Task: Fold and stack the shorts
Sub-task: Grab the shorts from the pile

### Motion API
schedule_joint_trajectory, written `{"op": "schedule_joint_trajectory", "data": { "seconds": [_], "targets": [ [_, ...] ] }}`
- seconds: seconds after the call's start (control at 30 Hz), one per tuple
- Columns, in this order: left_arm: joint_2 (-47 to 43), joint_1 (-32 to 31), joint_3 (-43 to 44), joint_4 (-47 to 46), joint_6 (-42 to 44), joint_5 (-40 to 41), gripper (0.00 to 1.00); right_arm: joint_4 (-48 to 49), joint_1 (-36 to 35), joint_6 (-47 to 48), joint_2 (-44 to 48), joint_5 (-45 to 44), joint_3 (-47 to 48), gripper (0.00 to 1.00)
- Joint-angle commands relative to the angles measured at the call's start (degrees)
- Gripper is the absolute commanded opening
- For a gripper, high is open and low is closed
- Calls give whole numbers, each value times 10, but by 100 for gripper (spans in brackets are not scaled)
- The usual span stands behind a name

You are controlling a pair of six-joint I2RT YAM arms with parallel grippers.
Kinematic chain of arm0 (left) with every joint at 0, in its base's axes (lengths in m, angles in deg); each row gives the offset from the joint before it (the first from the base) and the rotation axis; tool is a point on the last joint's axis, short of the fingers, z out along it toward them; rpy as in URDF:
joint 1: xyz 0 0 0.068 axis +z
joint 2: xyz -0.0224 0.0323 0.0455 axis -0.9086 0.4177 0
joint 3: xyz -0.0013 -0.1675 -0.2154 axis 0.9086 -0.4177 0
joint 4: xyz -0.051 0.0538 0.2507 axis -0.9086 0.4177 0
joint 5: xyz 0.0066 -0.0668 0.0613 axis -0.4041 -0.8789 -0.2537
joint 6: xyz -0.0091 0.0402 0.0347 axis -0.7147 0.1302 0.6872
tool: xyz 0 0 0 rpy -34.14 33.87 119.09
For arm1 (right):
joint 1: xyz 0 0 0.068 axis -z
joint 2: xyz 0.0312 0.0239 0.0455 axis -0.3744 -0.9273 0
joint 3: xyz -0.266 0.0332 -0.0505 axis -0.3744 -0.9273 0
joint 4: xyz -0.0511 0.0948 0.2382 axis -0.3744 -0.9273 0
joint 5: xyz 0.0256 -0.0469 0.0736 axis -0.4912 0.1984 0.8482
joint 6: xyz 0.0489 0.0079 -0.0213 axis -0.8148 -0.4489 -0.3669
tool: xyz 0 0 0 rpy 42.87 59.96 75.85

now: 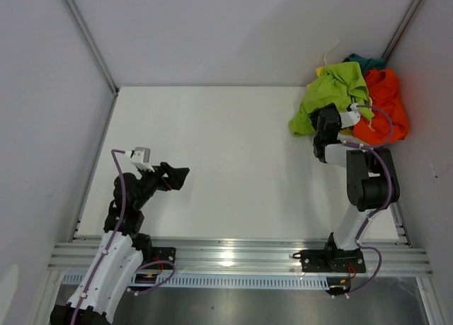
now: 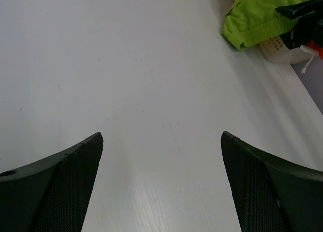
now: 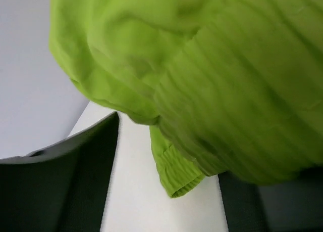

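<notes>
My left claw (image 2: 161, 135) hangs wide open over the smooth white table (image 2: 126, 65), holding nothing. My right claw (image 3: 169, 146) stands parted around the lime shorts (image 3: 227, 80); their soft, ribbed cuff droops in the gap, not pinched. Beyond, crumpled orange shorts (image 1: 386, 102) and a teal pair (image 1: 364, 59) are heaped in the far right corner.
</notes>
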Motion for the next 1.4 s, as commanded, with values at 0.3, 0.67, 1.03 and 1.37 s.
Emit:
{"op": "schedule_joint_trajectory", "data": {
  "seconds": [0.3, 0.67, 1.03, 1.37],
  "targets": [
    [7, 3, 16, -15, 1, -4, 99, -122, 43, 21, 53, 8, 200, 0],
    [-8, 3, 12, -13, 3, 0, 99, -241, 93, -20, 56, 105, 430, 0],
    [-27, 3, 9, -11, 2, 4, 99, -336, 124, -31, 1, 243, 734, 0],
    [-35, 3, 11, -7, 0, 7, 99, -395, 121, -77, 133, 352, 690, 0]
  ]
}}
